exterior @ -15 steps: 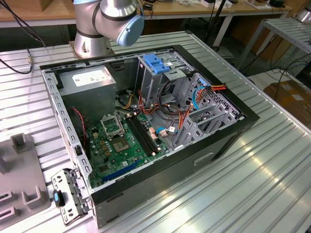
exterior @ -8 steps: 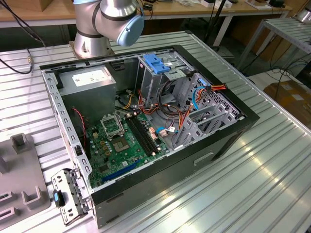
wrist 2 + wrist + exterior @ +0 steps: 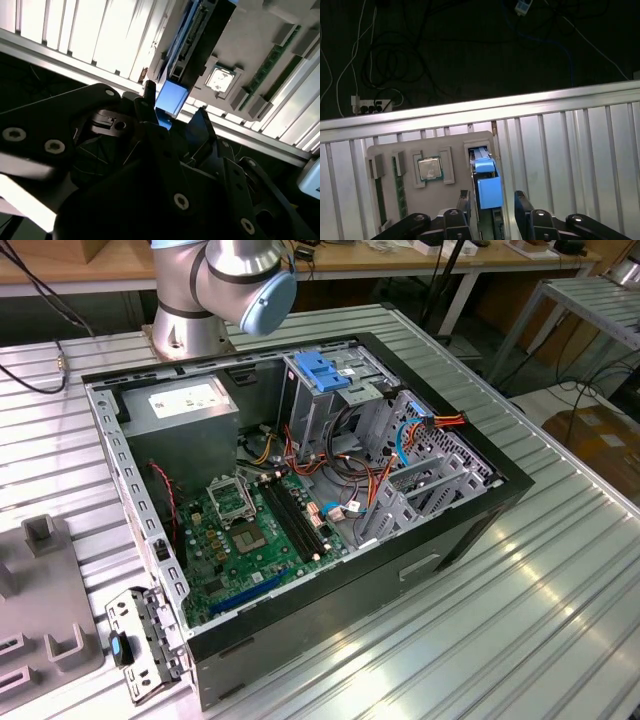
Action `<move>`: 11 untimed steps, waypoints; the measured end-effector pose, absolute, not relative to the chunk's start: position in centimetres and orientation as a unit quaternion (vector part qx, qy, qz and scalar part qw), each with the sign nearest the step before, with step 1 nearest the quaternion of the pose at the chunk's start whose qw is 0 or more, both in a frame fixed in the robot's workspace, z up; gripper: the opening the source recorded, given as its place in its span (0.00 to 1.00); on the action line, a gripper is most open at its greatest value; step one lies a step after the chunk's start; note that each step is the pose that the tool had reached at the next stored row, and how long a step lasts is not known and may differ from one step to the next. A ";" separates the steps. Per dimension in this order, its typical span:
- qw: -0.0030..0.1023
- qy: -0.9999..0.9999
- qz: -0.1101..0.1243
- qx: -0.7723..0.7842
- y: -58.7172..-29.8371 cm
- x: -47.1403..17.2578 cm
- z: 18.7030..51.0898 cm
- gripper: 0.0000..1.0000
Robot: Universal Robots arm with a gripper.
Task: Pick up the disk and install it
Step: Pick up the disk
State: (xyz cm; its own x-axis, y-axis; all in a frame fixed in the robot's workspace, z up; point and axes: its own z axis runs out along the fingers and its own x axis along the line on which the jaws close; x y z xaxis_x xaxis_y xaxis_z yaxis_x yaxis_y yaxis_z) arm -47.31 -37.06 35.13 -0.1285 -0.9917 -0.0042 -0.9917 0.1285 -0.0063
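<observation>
Disk [image 3: 484,172] stood on edge in the grey tray [image 3: 420,145], its blue end between the gripper's [image 3: 491,199] spread fingers, touching neither

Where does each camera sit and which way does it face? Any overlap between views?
Exterior view: off the arm, raised, looking down at the open computer case on the slatted table; the arm's lower joints show behind it.
First wrist view: on the arm, looking down past the open gripper at the disk standing in a grey tray.
Second wrist view: on the arm, looking obliquely along the gripper's black body at that disk.
Shared: both wrist views show gripper, disk, tray and processor chip.
</observation>
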 end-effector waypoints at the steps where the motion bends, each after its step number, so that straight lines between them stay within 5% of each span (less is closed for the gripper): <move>1: 0.004 0.750 -0.001 -0.662 -37.1 -47.4 35.0 0.46; 2: 0.004 0.748 -0.001 -0.664 -37.1 -47.6 34.8 0.53; 11: 0.001 0.727 -0.003 -0.687 -37.0 -47.9 32.9 0.53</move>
